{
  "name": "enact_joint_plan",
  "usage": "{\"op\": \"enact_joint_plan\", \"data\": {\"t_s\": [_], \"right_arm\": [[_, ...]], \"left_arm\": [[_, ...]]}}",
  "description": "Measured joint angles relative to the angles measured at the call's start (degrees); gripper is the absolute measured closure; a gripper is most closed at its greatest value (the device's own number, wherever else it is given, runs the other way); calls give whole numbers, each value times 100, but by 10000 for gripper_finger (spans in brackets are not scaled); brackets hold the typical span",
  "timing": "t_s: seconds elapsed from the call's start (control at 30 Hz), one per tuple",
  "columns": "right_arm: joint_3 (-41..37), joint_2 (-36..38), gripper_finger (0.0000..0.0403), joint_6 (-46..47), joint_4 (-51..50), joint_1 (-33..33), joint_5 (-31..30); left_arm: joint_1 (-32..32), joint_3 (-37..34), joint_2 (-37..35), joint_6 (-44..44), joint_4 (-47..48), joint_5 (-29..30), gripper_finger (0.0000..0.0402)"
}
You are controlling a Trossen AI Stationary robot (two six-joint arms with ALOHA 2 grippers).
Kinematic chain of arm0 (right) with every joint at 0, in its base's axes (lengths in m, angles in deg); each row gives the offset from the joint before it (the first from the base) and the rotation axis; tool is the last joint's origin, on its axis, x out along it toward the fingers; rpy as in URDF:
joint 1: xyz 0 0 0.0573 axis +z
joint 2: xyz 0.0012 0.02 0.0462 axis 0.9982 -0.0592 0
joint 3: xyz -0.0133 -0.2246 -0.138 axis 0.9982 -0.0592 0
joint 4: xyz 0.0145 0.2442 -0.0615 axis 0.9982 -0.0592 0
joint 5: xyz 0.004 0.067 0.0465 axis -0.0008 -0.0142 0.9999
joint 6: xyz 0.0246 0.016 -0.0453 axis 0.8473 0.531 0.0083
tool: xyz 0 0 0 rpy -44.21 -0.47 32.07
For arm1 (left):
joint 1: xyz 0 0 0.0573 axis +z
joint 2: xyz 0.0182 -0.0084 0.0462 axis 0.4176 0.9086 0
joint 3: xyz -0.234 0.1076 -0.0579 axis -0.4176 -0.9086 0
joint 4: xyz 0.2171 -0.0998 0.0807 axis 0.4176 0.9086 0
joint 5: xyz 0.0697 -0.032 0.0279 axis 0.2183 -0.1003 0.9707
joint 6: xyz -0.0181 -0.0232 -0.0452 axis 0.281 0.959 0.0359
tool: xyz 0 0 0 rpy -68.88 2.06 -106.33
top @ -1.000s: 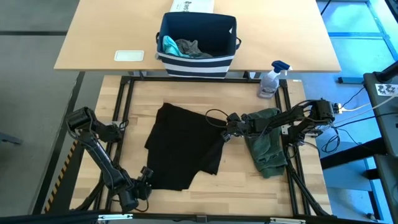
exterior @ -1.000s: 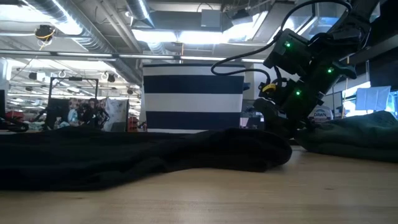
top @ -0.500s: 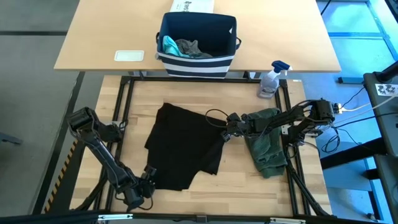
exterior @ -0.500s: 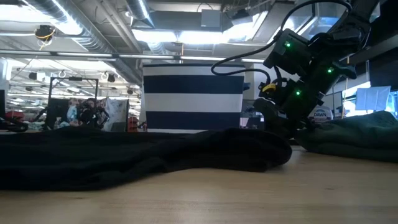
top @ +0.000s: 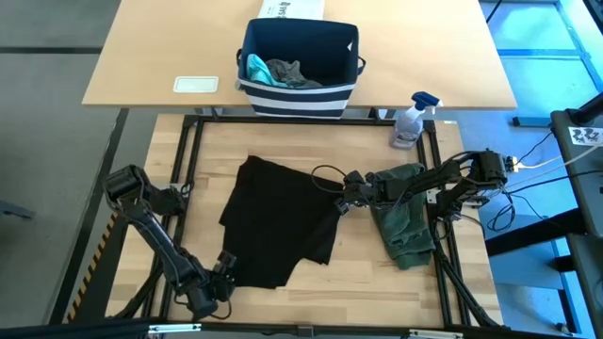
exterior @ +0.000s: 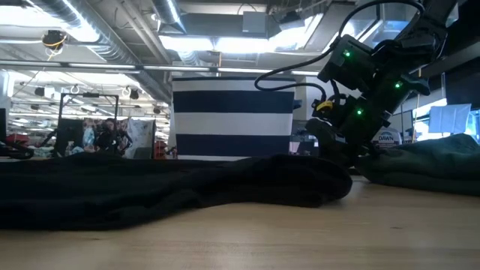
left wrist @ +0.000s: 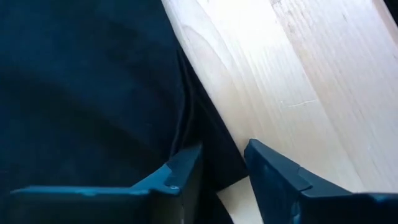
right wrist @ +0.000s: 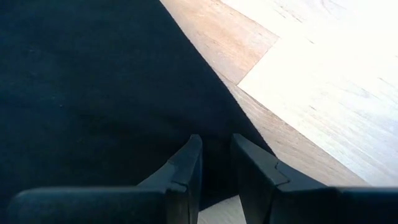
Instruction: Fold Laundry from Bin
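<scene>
Two end effectors: left (left wrist: 224, 168) parted over black T-shirt (top: 278, 221); right (right wrist: 214, 158) pinching it.

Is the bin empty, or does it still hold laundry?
Not empty. In the high view the bin holds a teal piece and a grey garment.

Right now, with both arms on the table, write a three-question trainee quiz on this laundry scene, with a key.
1. True or false: the black T-shirt lies inside the bin.
2. Which garment lies under the right arm? A) olive-green piece B) teal piece C) grey T-shirt
3. Fill in: the left gripper sits at the black T-shirt's ____ corner, the one nearest that arm's base.

Key
1. False: it is spread on the table.
2. A
3. bottom-left, as the high view shows it.
</scene>
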State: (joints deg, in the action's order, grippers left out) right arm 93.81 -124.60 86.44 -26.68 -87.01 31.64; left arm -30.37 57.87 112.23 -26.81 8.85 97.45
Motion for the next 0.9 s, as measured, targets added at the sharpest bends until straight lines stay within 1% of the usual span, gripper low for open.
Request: {"op": "enact_joint_plan", "data": {"t_s": [0.1, 0.27, 0.3, 0.5, 0.63, 0.7, 0.9], "right_arm": [[-1, 0, 315, 0, 0, 0, -1], [0, 0, 315, -21, 2, 0, 0], [0, 0, 315, -24, 1, 1, -1], [0, 0, 315, -26, -12, 0, 0], [4, 0, 315, -27, -37, 0, 0], [4, 0, 315, -27, -41, 0, -4], [4, 0, 315, -28, -76, 2, -65]], "left_arm": [[-6, -4, 6, 20, 14, 18, 321], [12, -17, 25, 221, 29, 315, 387], [7, -17, 25, 244, 31, 347, 393], [3, -21, 20, 251, 43, 341, 398], [-110, 37, 8, 252, 137, 248, 399], [-183, 152, 18, 260, 342, 186, 399], [-395, 556, 36, 346, 1313, -250, 400]]}}
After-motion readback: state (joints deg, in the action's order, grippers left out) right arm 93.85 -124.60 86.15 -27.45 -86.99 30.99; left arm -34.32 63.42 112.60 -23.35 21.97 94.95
